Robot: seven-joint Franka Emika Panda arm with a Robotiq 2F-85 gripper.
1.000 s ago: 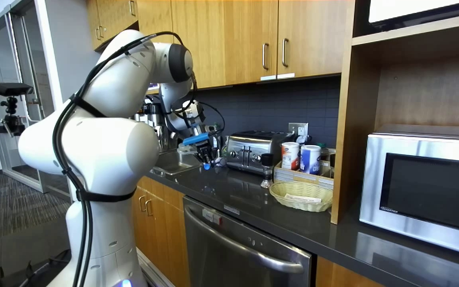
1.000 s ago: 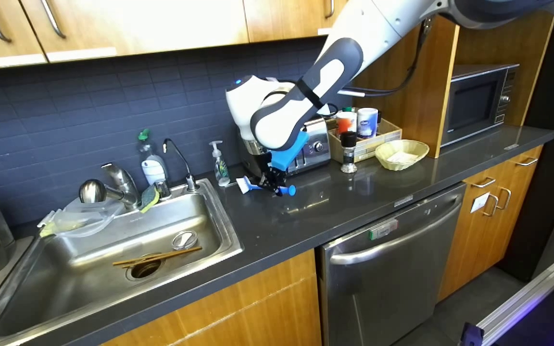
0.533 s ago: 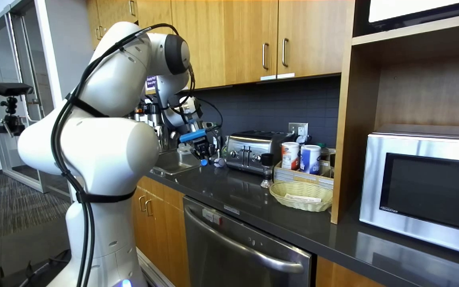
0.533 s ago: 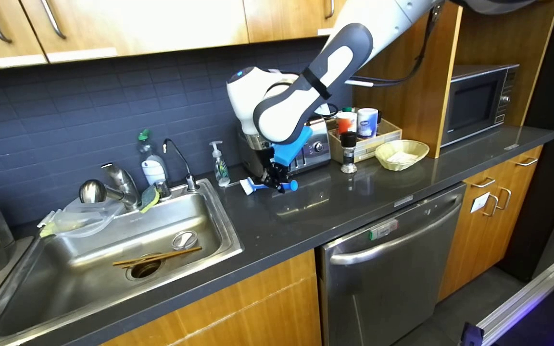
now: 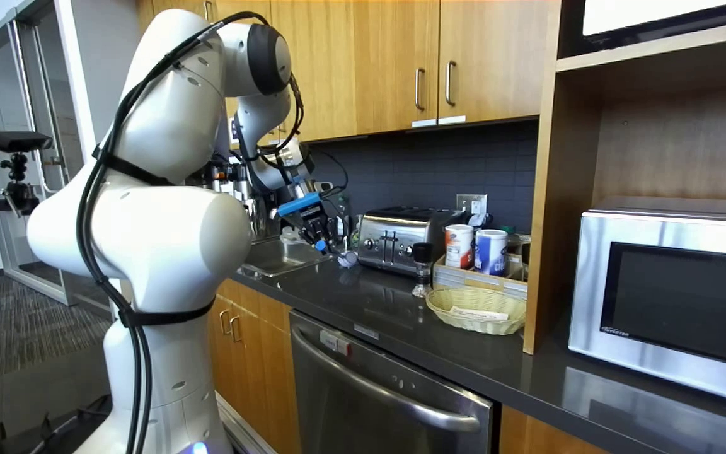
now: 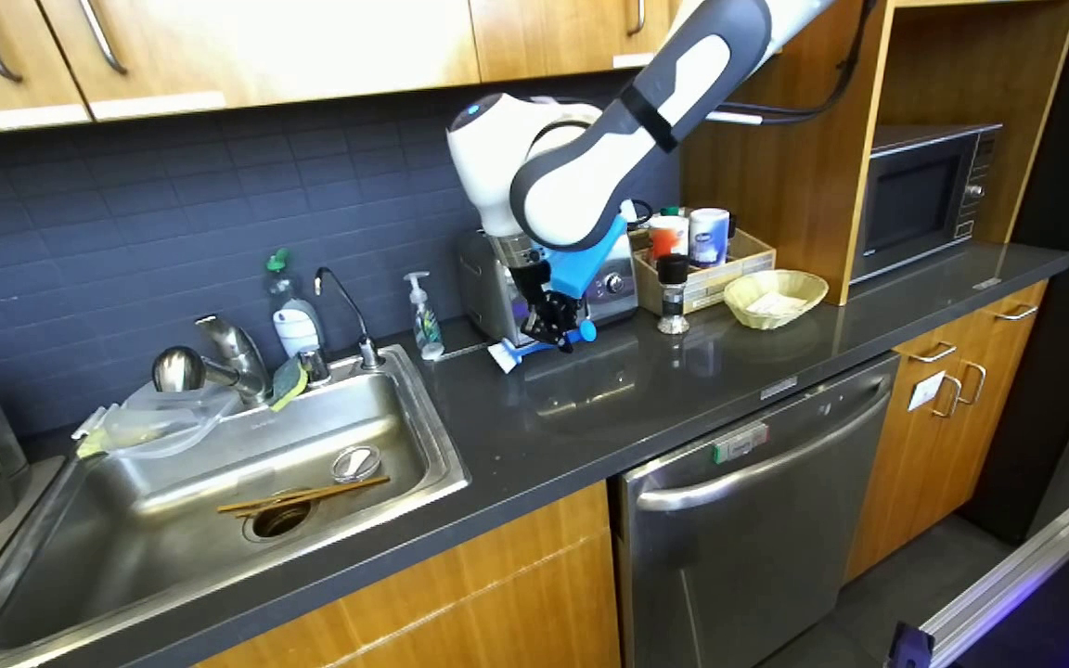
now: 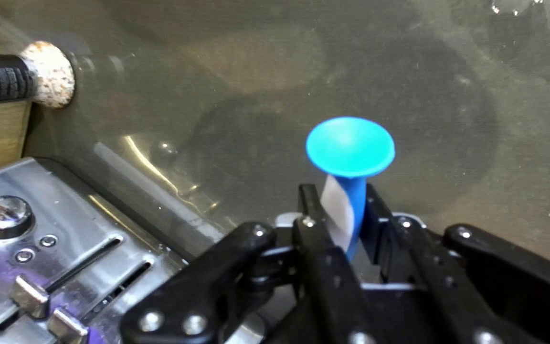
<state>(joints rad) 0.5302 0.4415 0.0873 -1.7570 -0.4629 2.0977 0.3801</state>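
My gripper (image 7: 341,203) is shut on a blue brush, with its fingers on both sides of the handle. The handle's round, cupped blue end (image 7: 350,147) sticks out past the fingertips in the wrist view, and a white inlay shows on the handle. In an exterior view the gripper (image 6: 560,336) holds the brush level above the dark counter, with the white bristle head (image 6: 503,355) toward the sink and the blue end (image 6: 587,330) on the far side. The gripper (image 5: 322,234) is in front of the silver toaster (image 5: 394,243). The middle of the handle is hidden by the fingers.
The toaster also shows close by in the wrist view (image 7: 65,258). A grinder (image 6: 673,297), a wooden box (image 6: 715,288) with canisters and a wicker basket (image 6: 776,315) stand beyond it. A soap bottle (image 6: 425,325) and the sink (image 6: 442,455) lie on the opposite side.
The arm has risen and my gripper has lifted with the brush still held. In the exterior views it has shifted slightly, and the bristle head has moved away from the soap bottle.
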